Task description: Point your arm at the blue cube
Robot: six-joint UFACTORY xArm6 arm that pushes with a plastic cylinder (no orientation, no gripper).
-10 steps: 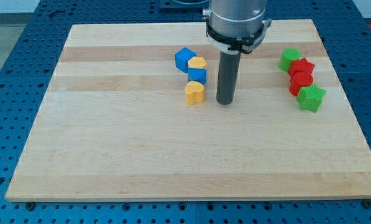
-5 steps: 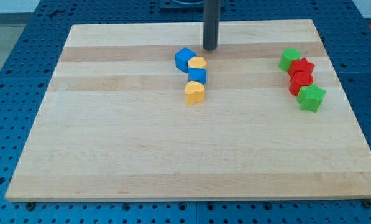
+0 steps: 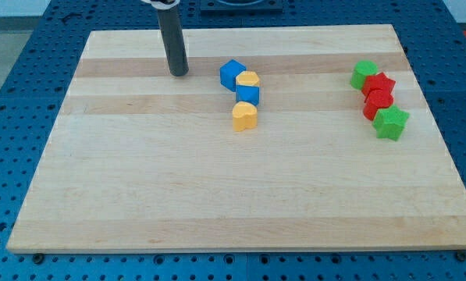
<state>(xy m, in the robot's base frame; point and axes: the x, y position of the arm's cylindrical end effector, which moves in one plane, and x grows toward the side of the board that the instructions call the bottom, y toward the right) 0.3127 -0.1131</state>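
Observation:
A blue cube (image 3: 232, 74) sits near the top middle of the wooden board (image 3: 217, 187). It touches a small yellow block (image 3: 248, 79) on its right. Below those are a second blue block (image 3: 248, 94) and a yellow heart-shaped block (image 3: 244, 115), forming a short column. My tip (image 3: 179, 73) rests on the board to the left of the blue cube, nearly two rod-widths of bare wood away from it, touching no block.
At the view's right, a green block (image 3: 364, 73), two red blocks (image 3: 381, 83) (image 3: 377, 103) and another green block (image 3: 391, 122) form a slanted column near the board's right edge. Blue perforated table surrounds the board.
My tip moved from right of the yellow heart up to the top of the board, then left across it to the blue cube's left side. No block has moved.

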